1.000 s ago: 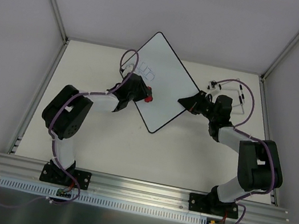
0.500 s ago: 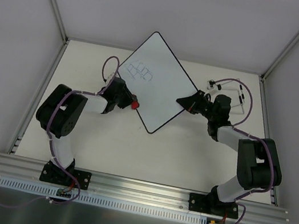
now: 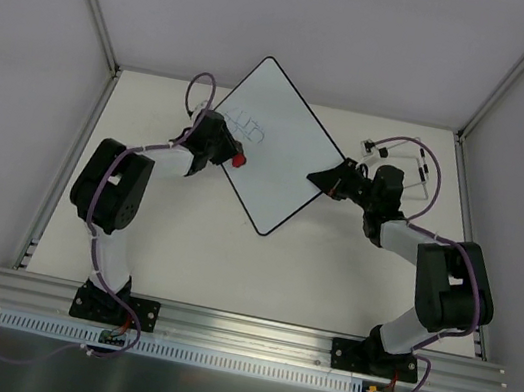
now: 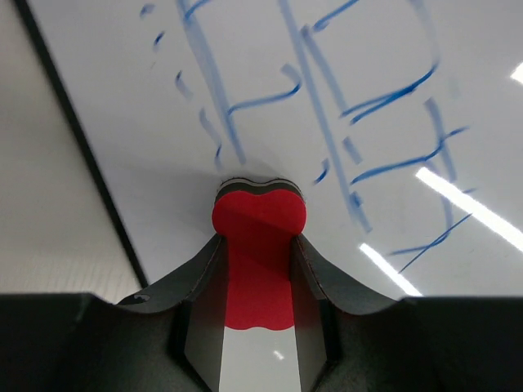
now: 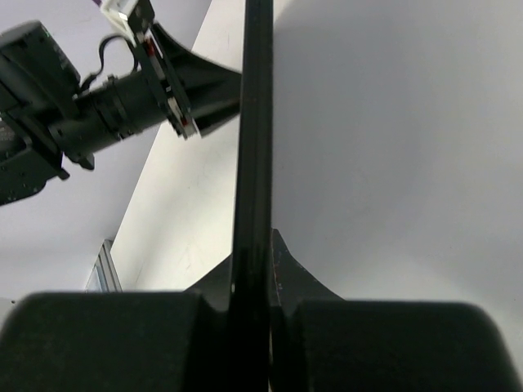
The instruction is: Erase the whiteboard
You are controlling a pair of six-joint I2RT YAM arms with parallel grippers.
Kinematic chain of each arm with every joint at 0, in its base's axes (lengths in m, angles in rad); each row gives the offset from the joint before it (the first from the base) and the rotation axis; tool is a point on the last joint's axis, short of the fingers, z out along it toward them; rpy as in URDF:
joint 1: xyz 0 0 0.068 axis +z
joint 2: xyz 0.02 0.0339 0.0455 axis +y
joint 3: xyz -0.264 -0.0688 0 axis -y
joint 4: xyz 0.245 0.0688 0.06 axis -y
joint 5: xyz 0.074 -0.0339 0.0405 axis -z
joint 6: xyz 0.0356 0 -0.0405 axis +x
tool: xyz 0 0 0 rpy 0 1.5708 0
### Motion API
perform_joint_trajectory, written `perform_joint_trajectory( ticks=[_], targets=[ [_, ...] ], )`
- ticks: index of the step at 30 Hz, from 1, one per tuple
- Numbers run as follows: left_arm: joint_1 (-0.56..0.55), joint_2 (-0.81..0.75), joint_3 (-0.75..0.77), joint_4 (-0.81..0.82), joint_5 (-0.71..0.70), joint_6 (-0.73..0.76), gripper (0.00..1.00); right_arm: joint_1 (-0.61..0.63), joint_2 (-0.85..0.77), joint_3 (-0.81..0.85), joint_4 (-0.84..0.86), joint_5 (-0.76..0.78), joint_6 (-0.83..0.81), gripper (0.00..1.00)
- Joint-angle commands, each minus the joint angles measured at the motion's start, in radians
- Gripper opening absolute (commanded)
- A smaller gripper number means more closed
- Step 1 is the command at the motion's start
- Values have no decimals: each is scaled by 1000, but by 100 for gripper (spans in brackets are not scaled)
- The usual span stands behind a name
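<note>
The whiteboard (image 3: 283, 164) sits cornerwise at the back of the counter (image 3: 230, 262). The left pincer (image 4: 258, 245) squeezes a red eraser (image 4: 260, 214) against the blue lines (image 4: 327, 106), hiding some. The right pincer (image 3: 324, 179) pinches the whiteboard's edge, one tip showing over the board's face.

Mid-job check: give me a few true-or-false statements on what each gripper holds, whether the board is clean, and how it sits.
1. The left gripper is shut on the red eraser. True.
2. The whiteboard is wiped clean. False: blue pen marks show just beyond the eraser.
3. The right gripper is clamped on the whiteboard's black rim. True.
4. The whiteboard lies square to the table edges. False: it is turned like a diamond, with one corner pointing toward the arms.
</note>
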Motion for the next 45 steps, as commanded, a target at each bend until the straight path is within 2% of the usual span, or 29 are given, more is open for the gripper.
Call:
perform_joint_trajectory(
  ticks=[1, 5, 9, 16, 18, 20, 24, 27, 35, 40, 45],
  targets=[
    [10, 58, 120, 37, 17, 61, 1, 75, -39, 32, 144, -330, 16, 0],
    [10, 121, 241, 36, 110, 87, 2, 76, -40, 34, 143, -334, 17, 0],
    [-25, 146, 273, 34, 157, 134, 2, 78, -36, 43, 143, -337, 17, 0],
    [-145, 147, 296, -61, 141, 239, 1, 79, -20, 57, 145, -349, 20, 0],
    [-187, 143, 302, -94, 109, 312, 1, 81, -20, 57, 144, -353, 22, 0],
    [-211, 134, 308, -110, 94, 366, 1, 86, -17, 52, 143, -357, 20, 0],
    [-220, 124, 305, -122, 66, 382, 1, 87, -22, 40, 145, -362, 19, 0],
    [-200, 140, 321, -141, 45, 391, 0, 87, -28, 30, 143, -374, 19, 0],
    [-16, 177, 400, -177, 64, 397, 0, 95, -54, -3, 139, -423, 23, 1],
    [44, 221, 437, -199, 57, 437, 1, 109, -56, -11, 139, -452, 28, 0],
    [98, 244, 424, -200, 55, 414, 0, 110, -60, -8, 139, -458, 29, 0]
  ],
)
